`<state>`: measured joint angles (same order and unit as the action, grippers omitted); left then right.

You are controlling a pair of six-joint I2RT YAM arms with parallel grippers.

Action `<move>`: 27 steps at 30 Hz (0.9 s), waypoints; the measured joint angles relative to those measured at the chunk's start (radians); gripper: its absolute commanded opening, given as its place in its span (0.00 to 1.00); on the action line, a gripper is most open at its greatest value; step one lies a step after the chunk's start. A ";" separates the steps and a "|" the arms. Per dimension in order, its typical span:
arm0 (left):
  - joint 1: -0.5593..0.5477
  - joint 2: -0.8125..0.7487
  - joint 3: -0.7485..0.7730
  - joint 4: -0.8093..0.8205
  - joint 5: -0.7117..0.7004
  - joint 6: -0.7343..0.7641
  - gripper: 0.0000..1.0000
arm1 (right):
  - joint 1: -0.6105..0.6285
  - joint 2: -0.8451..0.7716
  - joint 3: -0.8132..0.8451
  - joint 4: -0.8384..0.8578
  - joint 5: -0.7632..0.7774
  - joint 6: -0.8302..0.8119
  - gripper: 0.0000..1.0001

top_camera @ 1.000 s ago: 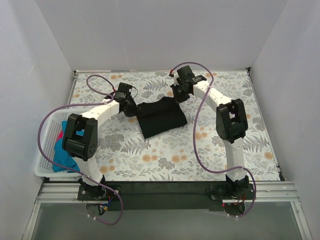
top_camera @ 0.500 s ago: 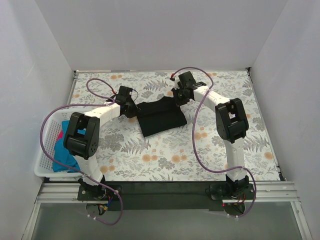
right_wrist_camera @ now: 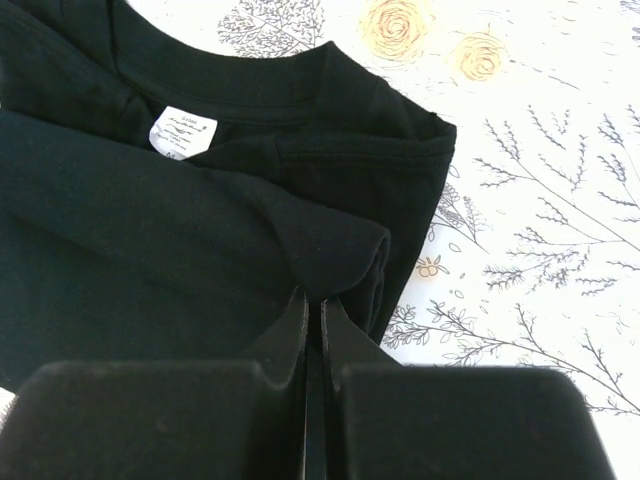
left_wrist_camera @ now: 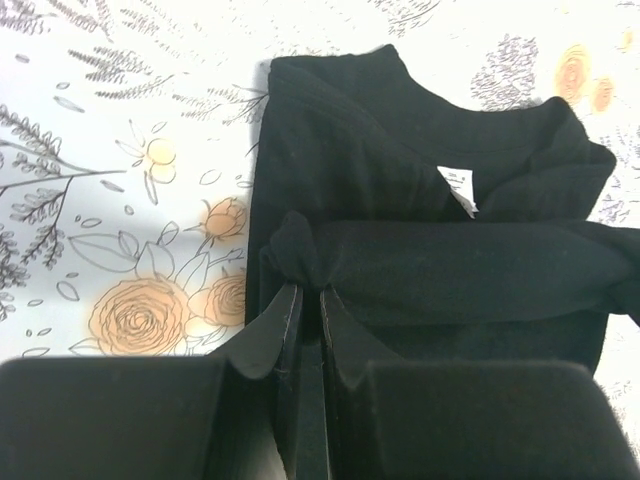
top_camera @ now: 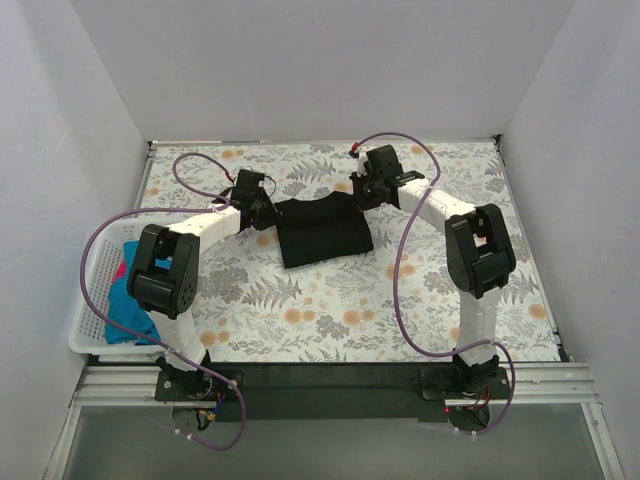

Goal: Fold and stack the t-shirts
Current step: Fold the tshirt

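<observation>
A black t-shirt (top_camera: 322, 230) lies partly folded in the middle of the floral table, collar and white label (left_wrist_camera: 458, 186) toward the back. My left gripper (top_camera: 266, 213) is shut on a bunched fold at its left edge (left_wrist_camera: 300, 250). My right gripper (top_camera: 362, 195) is shut on a bunched fold at its right edge (right_wrist_camera: 335, 245). The label also shows in the right wrist view (right_wrist_camera: 182, 133). A teal-blue t-shirt (top_camera: 127, 315) and a bit of pink-red cloth (top_camera: 122, 268) lie in the basket at the left.
A white lattice basket (top_camera: 92, 290) stands at the table's left near edge. White walls enclose the table on the left, back and right. Purple cables loop over both arms.
Both grippers have moved the shirt's held edge only slightly, the fold still lying short of the collar. The shirt now lies squarer and flatter.
</observation>
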<state>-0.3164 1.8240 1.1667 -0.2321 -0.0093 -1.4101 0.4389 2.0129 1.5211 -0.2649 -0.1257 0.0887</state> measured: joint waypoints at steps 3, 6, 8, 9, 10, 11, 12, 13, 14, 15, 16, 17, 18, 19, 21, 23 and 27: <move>0.000 0.000 0.000 0.017 0.006 0.010 0.00 | 0.000 -0.014 -0.032 0.026 0.014 0.011 0.01; 0.000 0.000 0.000 0.034 0.010 0.020 0.00 | -0.001 -0.017 -0.058 0.045 0.023 0.019 0.01; -0.001 0.003 0.001 0.039 0.012 0.027 0.00 | -0.001 -0.017 -0.065 0.051 0.026 0.026 0.01; -0.002 0.006 0.003 0.040 0.013 0.031 0.00 | -0.002 -0.017 -0.065 0.055 0.029 0.029 0.01; -0.002 0.014 0.006 0.042 0.012 0.034 0.00 | -0.002 -0.017 -0.065 0.060 0.031 0.031 0.01; -0.002 0.024 0.011 0.046 0.011 0.035 0.00 | -0.003 -0.017 -0.065 0.063 0.032 0.033 0.01; -0.002 0.037 0.014 0.053 0.010 0.035 0.00 | -0.005 -0.016 -0.065 0.064 0.033 0.035 0.01; -0.002 0.051 0.016 0.058 0.010 0.036 0.00 | -0.007 -0.015 -0.065 0.066 0.033 0.037 0.01; -0.002 0.064 0.017 0.061 0.010 0.037 0.00 | -0.008 -0.014 -0.065 0.067 0.033 0.039 0.01; -0.002 0.075 0.018 0.061 0.010 0.037 0.00 | -0.008 -0.013 -0.065 0.067 0.033 0.040 0.01; -0.002 0.085 0.021 0.062 0.010 0.037 0.00 | -0.008 -0.010 -0.065 0.068 0.033 0.040 0.01; -0.002 0.095 0.024 0.065 0.009 0.038 0.00 | -0.008 -0.009 -0.065 0.070 0.033 0.040 0.03; -0.002 0.103 0.028 0.069 0.008 0.038 0.00 | -0.008 -0.008 -0.065 0.072 0.033 0.040 0.04; -0.002 0.111 0.033 0.072 0.008 0.038 0.02 | -0.009 -0.008 -0.065 0.074 0.033 0.040 0.06; -0.002 0.118 0.041 0.076 0.006 0.039 0.11 | -0.010 -0.008 -0.065 0.076 0.033 0.041 0.13; -0.002 0.117 0.045 0.076 0.005 0.042 0.20 | -0.011 -0.008 -0.065 0.079 0.034 0.043 0.25; 0.000 0.107 0.048 0.067 -0.028 0.062 0.46 | -0.021 -0.010 -0.066 0.080 0.055 0.048 0.32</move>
<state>-0.3168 1.9312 1.2148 -0.1650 -0.0372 -1.3483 0.4179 2.0033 1.4555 -0.1844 -0.0711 0.1364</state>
